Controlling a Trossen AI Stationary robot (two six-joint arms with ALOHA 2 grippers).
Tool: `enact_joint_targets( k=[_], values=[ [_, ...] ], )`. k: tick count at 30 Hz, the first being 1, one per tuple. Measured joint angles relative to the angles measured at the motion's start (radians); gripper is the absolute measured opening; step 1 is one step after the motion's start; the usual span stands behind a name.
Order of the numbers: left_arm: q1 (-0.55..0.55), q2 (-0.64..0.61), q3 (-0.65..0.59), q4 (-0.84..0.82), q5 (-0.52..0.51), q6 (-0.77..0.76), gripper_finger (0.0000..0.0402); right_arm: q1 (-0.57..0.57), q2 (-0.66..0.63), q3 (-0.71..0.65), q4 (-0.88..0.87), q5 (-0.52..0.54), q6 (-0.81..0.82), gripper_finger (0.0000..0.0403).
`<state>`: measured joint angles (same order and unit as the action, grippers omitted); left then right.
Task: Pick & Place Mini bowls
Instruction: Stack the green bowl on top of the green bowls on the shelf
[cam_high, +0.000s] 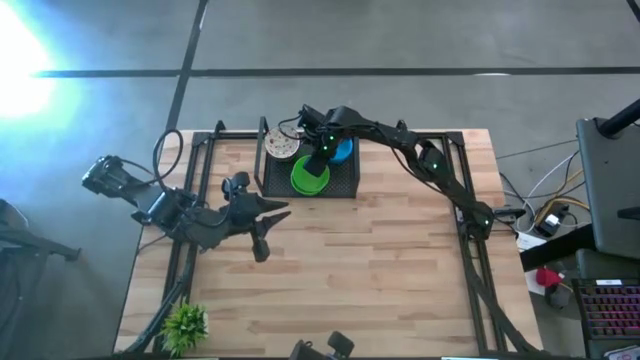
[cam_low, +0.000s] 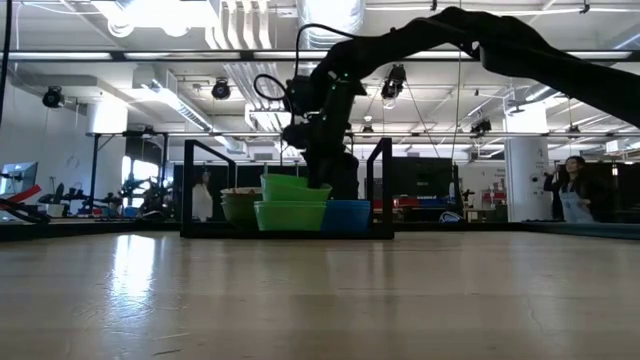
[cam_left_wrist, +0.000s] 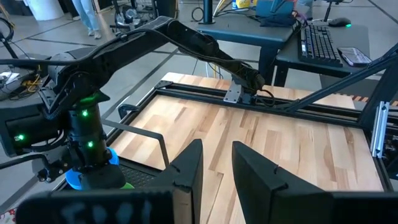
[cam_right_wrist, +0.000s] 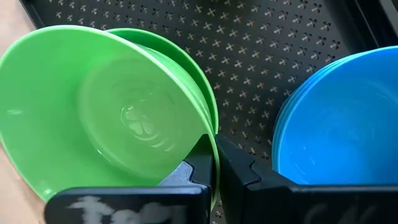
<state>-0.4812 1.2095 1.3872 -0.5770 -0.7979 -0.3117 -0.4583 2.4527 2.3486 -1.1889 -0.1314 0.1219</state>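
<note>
One green bowl (cam_right_wrist: 118, 118) in right gripper (cam_right_wrist: 214, 163)

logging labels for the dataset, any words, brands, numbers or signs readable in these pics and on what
None can be read.
Left pincer: pale marks on the block below its fingers, too blurred to read.
Right pincer, shut on the top green bowl: a similar pale smear on its block, unreadable.
Keyboard on the desk behind: keys too small to read.
Green bowl, blue bowls and black tray: no text.
</note>
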Motion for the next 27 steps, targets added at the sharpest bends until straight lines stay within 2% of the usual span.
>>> enact_joint_targets(
  k=[19,22,27],
  values=[
    [0.000,0.000,0.000,0.000,0.000,0.001,0.0080,0.002,-0.001,0.000,0.011,0.000,-0.002,0.0009],
    [0.000,0.000,0.000,0.000,0.000,0.001,0.0080,0.004,-0.001,0.000,0.011,0.000,-0.002,0.0022],
    [0.000,0.000,0.000,0.000,0.000,0.000,0.0080,0.012,-0.002,0.000,0.017,0.001,-0.002,0.0068]
  ],
)
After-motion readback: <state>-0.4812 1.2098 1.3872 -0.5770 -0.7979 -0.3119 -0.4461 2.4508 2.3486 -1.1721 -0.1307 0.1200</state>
